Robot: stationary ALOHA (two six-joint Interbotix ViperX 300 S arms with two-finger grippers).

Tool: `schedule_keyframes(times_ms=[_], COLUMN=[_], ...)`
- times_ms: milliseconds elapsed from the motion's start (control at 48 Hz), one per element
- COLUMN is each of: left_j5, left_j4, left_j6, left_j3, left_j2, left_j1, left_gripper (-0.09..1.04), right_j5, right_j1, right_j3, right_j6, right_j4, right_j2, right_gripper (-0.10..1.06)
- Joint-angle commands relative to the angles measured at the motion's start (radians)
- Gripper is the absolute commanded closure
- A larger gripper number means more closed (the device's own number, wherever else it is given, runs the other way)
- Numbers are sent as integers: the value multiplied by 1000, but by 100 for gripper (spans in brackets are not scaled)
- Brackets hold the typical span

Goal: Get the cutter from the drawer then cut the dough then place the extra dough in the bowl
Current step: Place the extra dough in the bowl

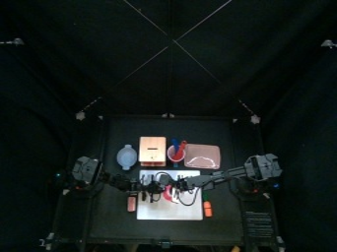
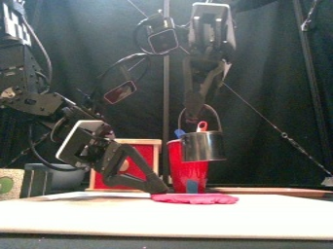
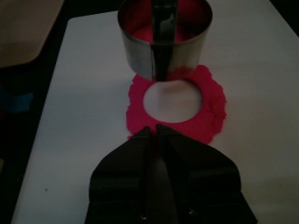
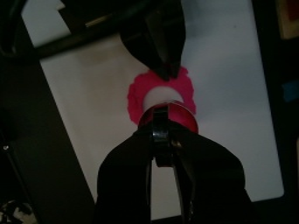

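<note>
cutter (image 2: pixel 202 146): centre frame, axis vertical, mouth down above dough ring (image 2: pixel 196 198) | right gripper (image 2: pixel 198 111): pinching its handle | left gripper (image 2: pixel 155 184): part open at ring's edge

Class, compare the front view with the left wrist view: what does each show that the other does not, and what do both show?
Only the front view shows the red cup with toy knives and the wooden box behind, and the right gripper holding the cutter by its handle. Only the left wrist view shows the round hole cut in the dough, with the white board showing through. Both show the cutter hanging above the pink dough.
</note>
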Motion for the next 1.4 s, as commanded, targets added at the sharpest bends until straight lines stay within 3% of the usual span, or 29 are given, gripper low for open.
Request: schedule_keyframes(times_ms=[21, 458, 875, 979, 1104, 1396], left_j5=[9, 9, 57, 57, 57, 61], left_j4=[-14, -67, -118, -118, -117, -120], left_j6=[3, 5, 8, 8, 9, 6], left_j3=[0, 20, 26, 15, 6, -5], left_j2=[-14, -101, -189, -202, -209, -212], left_j1=[5, 3, 3, 5, 6, 11], left_gripper=[36, 36, 36, 35, 34, 32], right_j5=[-3, -252, -279, -302, -333, -344], right_j1=[-2, 0, -3, 0, 0, -3], right_j3=[49, 387, 476, 491, 497, 492], right_j6=[-2, -5, -5, -6, -8, -8], right_j4=[5, 2, 6, 38, 66, 60], right_j2=[-92, -285, -298, -298, -302, -316], right_gripper=[48, 48, 46, 46, 40, 14])
